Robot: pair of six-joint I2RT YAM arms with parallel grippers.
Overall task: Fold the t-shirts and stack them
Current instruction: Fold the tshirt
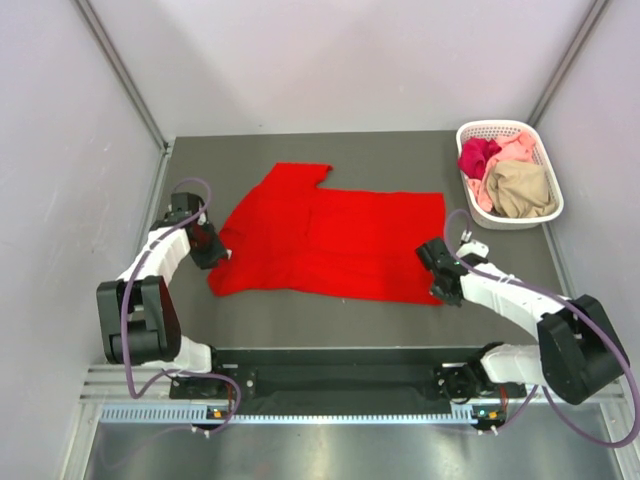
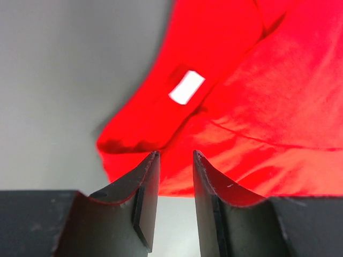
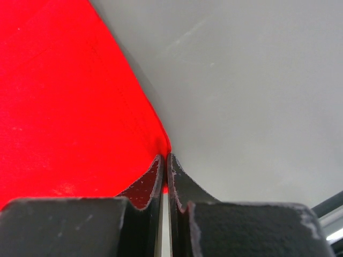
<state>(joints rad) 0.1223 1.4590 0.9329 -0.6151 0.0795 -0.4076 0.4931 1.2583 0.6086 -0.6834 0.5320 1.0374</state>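
With right gripper, pinches the near right corner of the red t-shirt, jaws clenched on the cloth, toward the near right of the table. With left gripper, hangs released, jaws apart, just off the collar edge at the table's left. Spread across mid-table, long axis left to right, collar left, hem right. White neck label, too blurred to read. At the table's far right corner, white basket with other t-shirts, magenta, pale pink, tan.
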